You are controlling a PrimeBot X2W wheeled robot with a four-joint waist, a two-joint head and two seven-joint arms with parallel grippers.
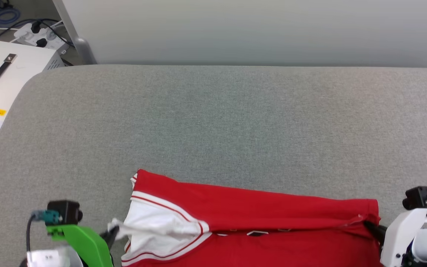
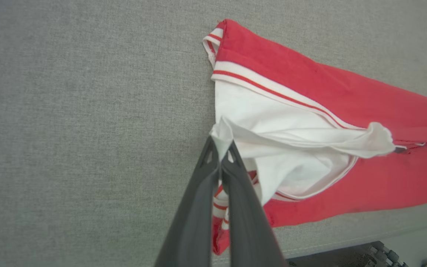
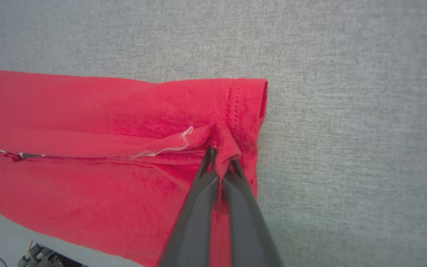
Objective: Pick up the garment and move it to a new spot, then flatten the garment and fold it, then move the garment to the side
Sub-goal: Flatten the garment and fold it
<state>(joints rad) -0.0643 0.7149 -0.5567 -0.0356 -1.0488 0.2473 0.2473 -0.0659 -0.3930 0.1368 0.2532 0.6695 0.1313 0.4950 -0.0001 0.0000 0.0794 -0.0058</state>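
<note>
The garment [image 1: 258,211] is a bright red jersey with white, red-striped trim, lying folded lengthwise along the near edge of the grey table [image 1: 213,122]. My left gripper [image 1: 112,231] is shut on a white fold at its left end; in the left wrist view the fingertips of the left gripper [image 2: 221,148] pinch white cloth of the garment [image 2: 310,89]. My right gripper [image 1: 372,226] is shut on the red hem at the right end. The right wrist view shows the right gripper [image 3: 221,157] clamping a raised pleat of the garment [image 3: 106,111] near its stitched hem.
A white box with a black handle [image 1: 2,78] and a power strip with cables [image 1: 39,35] sit on the floor beyond the table's far left corner. A pale wall [image 1: 254,29] runs behind the table. Bare grey tabletop stretches beyond the garment.
</note>
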